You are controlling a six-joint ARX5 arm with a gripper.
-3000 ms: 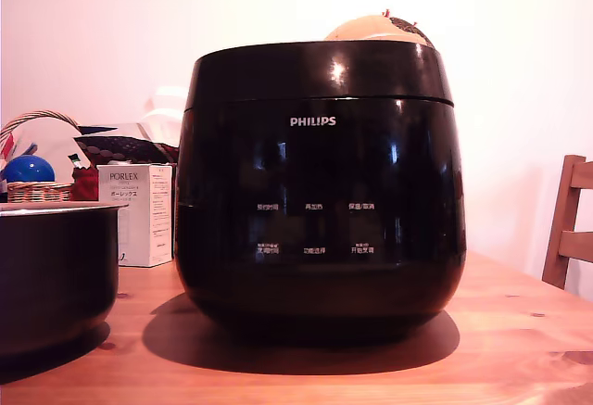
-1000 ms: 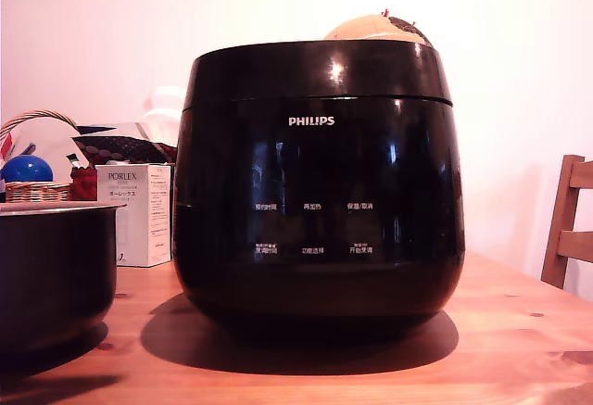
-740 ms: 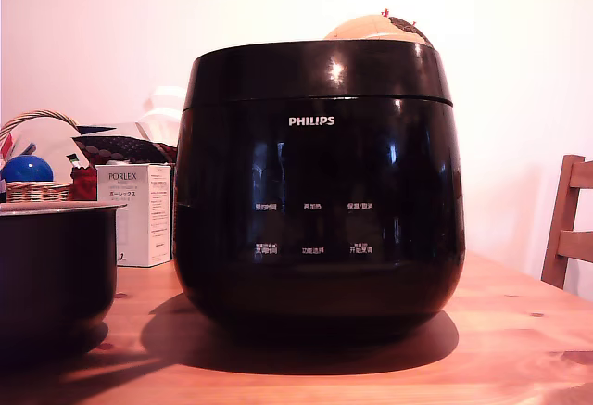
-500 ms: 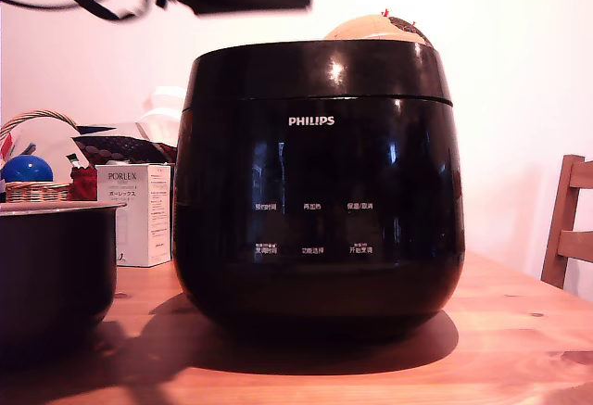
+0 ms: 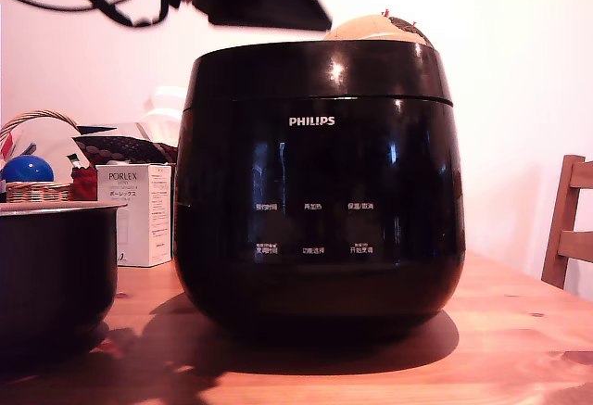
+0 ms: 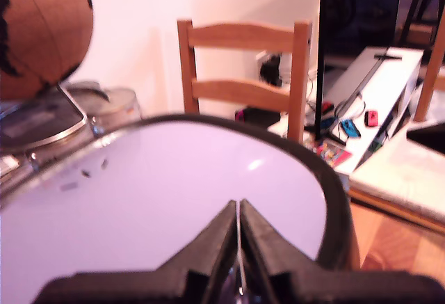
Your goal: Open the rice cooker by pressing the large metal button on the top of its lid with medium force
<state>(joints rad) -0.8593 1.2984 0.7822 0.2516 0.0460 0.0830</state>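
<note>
Gripper fingers pressed together, holding nothing, hovering over lid of rice cooker. Metal button not clearly in view.

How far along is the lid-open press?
Done: the arm is over the glossy black Philips rice cooker, its dark body at the exterior view's upper left, and the gripper has its jaws together above the shiny lid.
In hand: lining up with the metal button area on the lid.
Left: the press. The lid seam looks shut in the exterior view, so nothing is open.
</note>
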